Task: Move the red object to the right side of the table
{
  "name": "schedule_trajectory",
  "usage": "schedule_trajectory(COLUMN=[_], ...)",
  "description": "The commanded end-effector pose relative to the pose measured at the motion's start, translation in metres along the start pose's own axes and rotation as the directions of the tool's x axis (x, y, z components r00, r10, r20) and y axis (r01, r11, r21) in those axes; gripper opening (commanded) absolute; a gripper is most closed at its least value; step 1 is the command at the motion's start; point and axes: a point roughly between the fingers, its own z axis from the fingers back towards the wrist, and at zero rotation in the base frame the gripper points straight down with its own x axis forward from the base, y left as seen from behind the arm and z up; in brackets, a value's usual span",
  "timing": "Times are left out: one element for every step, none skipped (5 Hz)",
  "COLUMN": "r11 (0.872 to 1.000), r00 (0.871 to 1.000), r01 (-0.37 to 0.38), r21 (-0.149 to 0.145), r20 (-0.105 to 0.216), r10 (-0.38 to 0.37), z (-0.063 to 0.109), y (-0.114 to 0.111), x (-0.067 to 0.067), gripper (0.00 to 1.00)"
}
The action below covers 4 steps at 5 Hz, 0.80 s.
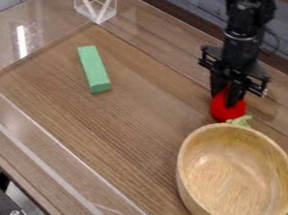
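The red object (227, 108) is a small red toy with a pale green stem piece poking out at its lower right. It sits low at the table (131, 118), near the right side, just behind the wooden bowl. My gripper (231, 93) points straight down onto it from above, its black fingers shut on the red object's upper part. The top of the toy is hidden between the fingers.
A round wooden bowl (237, 179) fills the front right corner, close to the toy. A green rectangular block (93, 69) lies at the left middle. Low clear acrylic walls (93, 7) border the tabletop on all sides.
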Motion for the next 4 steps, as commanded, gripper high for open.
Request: schedule_trajectory(r11=[0.999, 0.995, 0.988, 0.98], r00=[0.997, 0.994, 0.988, 0.98], r01=[-0.05, -0.097, -0.148, -0.194], r21=[0.021, 0.028, 0.036, 0.044], r20=[0.052, 0.05, 0.049, 0.05], r10=[0.049, 0.095, 0.146, 0.192], z=[0.012, 0.011, 0.01, 0.011], y=[0.023, 0.034, 0.035, 0.035], x=[0.007, 0.002, 0.0, -0.002], gripper=[0.0, 0.0, 0.0, 0.0])
